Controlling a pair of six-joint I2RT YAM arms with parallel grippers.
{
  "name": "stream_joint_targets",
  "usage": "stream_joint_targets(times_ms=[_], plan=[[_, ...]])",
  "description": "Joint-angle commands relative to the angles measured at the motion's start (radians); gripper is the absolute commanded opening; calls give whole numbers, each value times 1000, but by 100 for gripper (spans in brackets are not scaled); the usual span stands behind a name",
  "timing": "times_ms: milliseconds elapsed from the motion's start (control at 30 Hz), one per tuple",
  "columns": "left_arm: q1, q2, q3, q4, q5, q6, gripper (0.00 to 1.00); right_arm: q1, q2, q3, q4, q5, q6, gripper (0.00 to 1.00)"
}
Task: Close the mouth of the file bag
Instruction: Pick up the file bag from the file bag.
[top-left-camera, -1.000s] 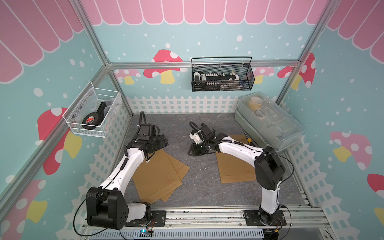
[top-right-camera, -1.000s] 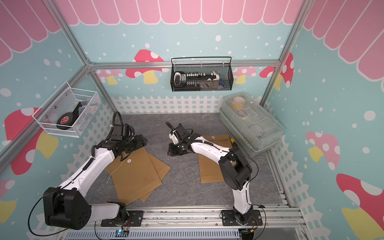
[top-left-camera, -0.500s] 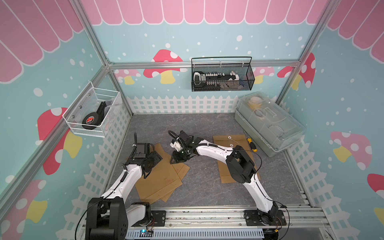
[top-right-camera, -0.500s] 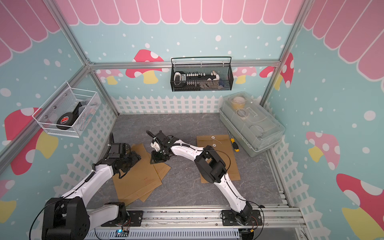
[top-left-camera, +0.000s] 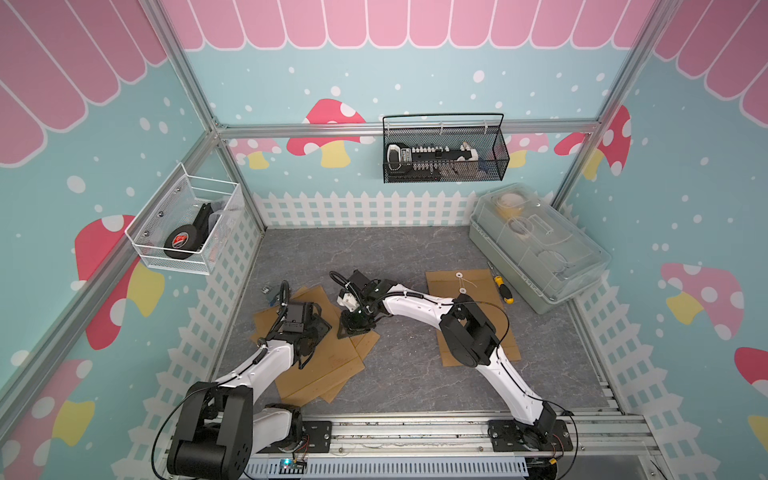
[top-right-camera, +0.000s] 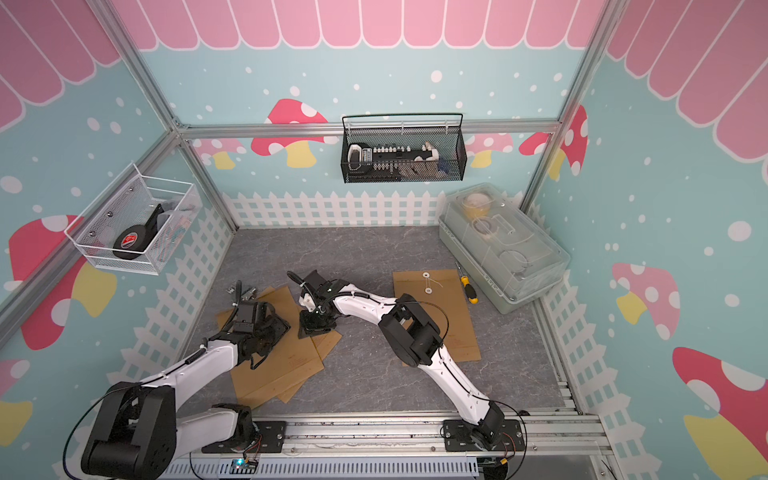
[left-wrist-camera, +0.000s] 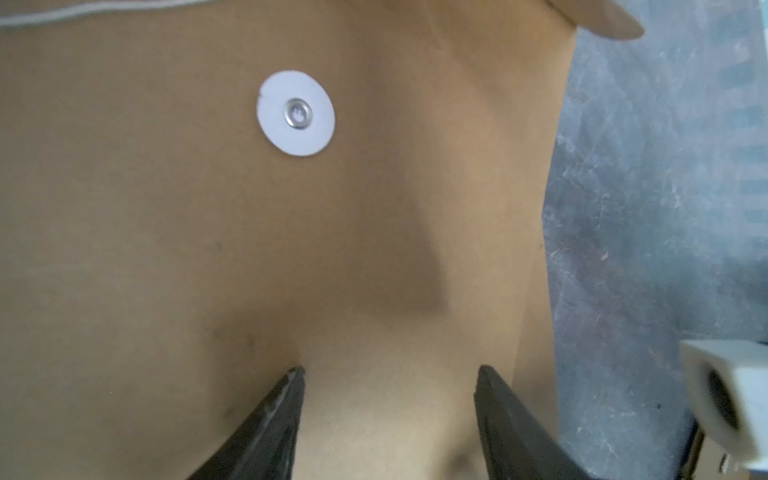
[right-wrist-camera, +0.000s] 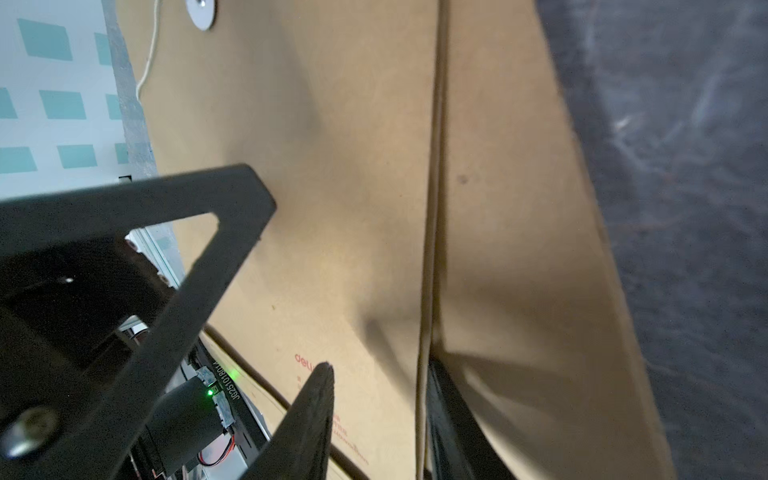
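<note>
At least three file bags (top-left-camera: 328, 370); one screwdriver (top-left-camera: 503, 291).

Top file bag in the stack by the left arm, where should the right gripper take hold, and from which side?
Probably the long free edge of the top file bag, approached low from the right arm's side. It lies flat and thin over another file bag, so only that lifted edge offers a pinch: one finger under, one on top. The right gripper straddles it, fingers apart.

Yellow screwdriver (top-left-camera: 502, 287) beside clear bin (top-left-camera: 524, 284), perhaps touching
</note>
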Motion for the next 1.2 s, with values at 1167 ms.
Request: stream_joint_targets(times_ms=[1167], plan=[[7, -214, 664, -531, 261, 430, 70, -133, -445, -333, 202, -249, 34, 0]])
